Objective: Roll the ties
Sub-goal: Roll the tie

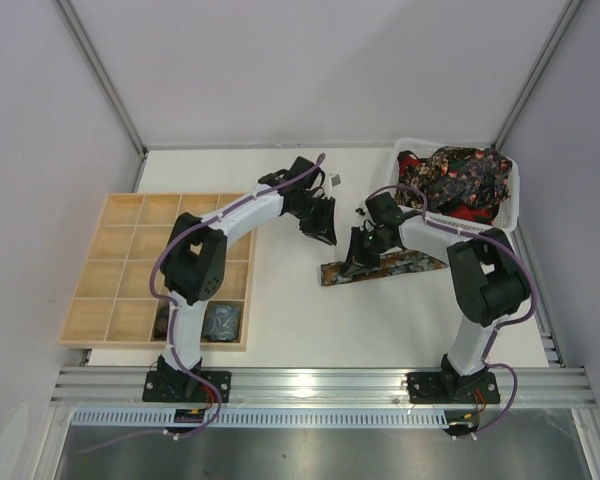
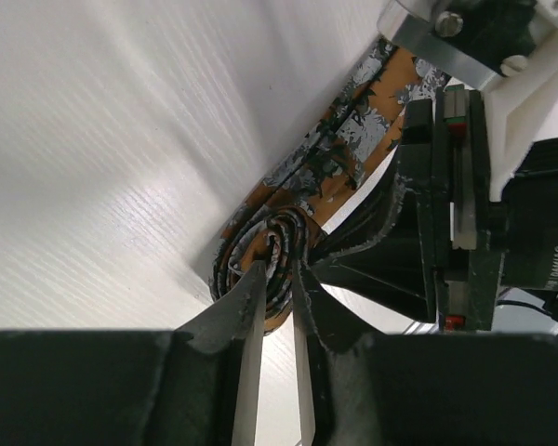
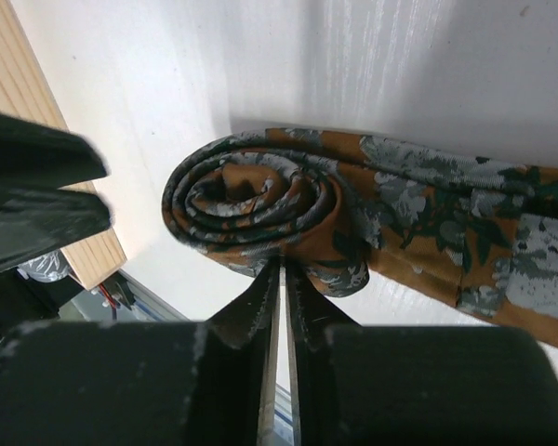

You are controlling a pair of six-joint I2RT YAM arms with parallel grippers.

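Observation:
A brown-orange tie with grey flowers [image 1: 412, 264] lies flat in the middle of the table, its left end rolled into a coil [image 3: 256, 200]. My right gripper [image 3: 281, 267] is shut on the coil's lower edge, pinching a layer of fabric. From the opposite side my left gripper [image 2: 281, 274] hovers above the same coil [image 2: 277, 243], its narrow jaws slightly open, with nothing between the tips. In the top view only the right gripper [image 1: 358, 256] is at the tie's rolled end, the left gripper apart, behind and to the left. The unrolled length [image 2: 353, 139] runs away to the right.
A white mesh basket [image 1: 511, 190] at the back right holds a heap of dark patterned ties [image 1: 460, 178]. A pale wooden grid tray [image 1: 130, 250] lies at the left, with small dark coils [image 1: 223, 322] in its near cells. The right arm's body [image 2: 446, 214] stands close beside the left gripper.

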